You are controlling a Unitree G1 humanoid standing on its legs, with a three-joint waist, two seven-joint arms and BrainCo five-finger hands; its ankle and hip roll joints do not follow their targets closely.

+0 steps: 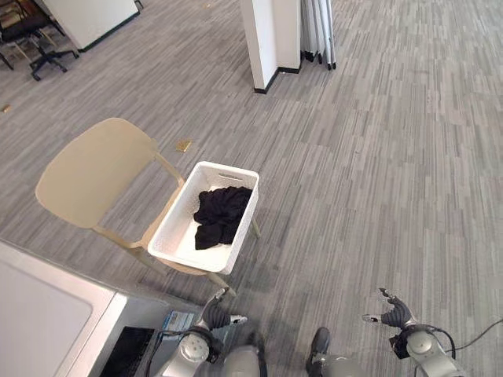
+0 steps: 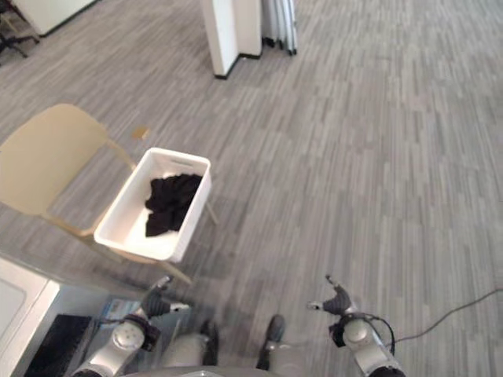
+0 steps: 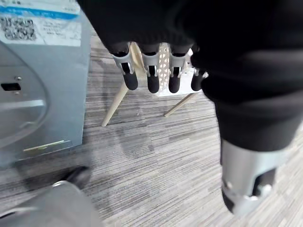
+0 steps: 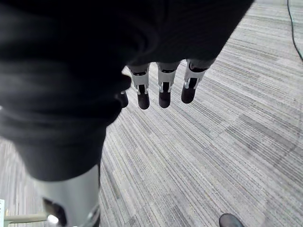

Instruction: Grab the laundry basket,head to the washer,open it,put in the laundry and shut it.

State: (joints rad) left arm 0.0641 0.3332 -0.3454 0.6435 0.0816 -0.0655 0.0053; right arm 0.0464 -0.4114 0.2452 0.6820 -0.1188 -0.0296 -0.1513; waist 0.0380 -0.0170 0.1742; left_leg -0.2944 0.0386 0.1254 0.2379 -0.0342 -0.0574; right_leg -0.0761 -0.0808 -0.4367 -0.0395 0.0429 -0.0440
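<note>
While fingers [image 3: 154,75] hang relaxed, laundry basket [image 1: 206,216] sits well apart.

Bright, even indoor light falls on the grey floor [image 1: 377,157]. A soft shadow lies beneath the chair [image 1: 94,177]. In the wrist views the close dark covers look blurred.

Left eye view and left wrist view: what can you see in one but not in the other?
The left eye view alone has the black laundry lying in the basket, the chair's tan backrest, a white pillar, a black office chair and the right hand, open over bare floor. The left wrist view alone has the QR code on the washer's label, from close up. Both show the left hand, open, the white laundry basket, the chair's legs and the striped grey carpet.
</note>
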